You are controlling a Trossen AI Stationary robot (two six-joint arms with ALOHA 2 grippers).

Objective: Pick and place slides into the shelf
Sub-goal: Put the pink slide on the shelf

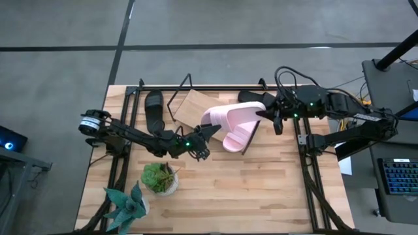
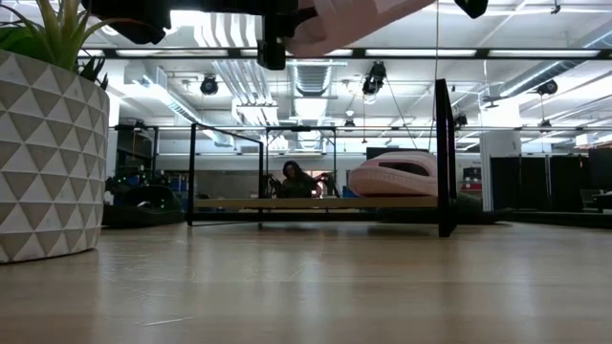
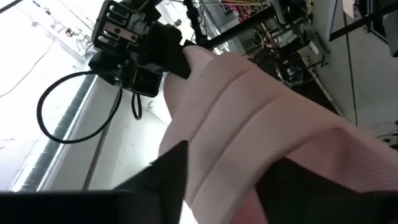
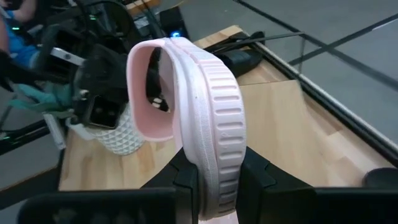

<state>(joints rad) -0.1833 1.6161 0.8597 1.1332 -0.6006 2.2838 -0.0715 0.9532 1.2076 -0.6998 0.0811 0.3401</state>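
**Two arms meet at a raised pink slide**

A wooden table (image 1: 261,196) fills the scene from above. At its far side sits the shelf (image 1: 192,108), a light board on a thin black wire frame.

The right arm reaches in from the right, and the right gripper (image 1: 266,112) is clamped on the raised slide (image 1: 232,117), a pale pink one held in the air. In its wrist view the two dark fingers (image 4: 186,177) press on either side of the ribbed sole edge, with the strap loop arching beyond them. The shelf board lies below and just past this gripper.

The left arm stretches across from the left. The left gripper (image 1: 212,132) sits at the opposite end of the same slide. Its dark fingers (image 3: 168,168) show on both sides of the pink foam, partly drawn in around it; whether they actually grip cannot be told.

A second pink slide (image 1: 236,138) rests below the raised one, on the shelf's near right end, between the two grippers. A black slide (image 1: 154,108) lies beyond the left gripper, at the shelf's left end. Another black slide (image 1: 251,97) lies just behind the right gripper.

Two potted plants (image 1: 159,177) stand near the left arm, at the table's near edge.
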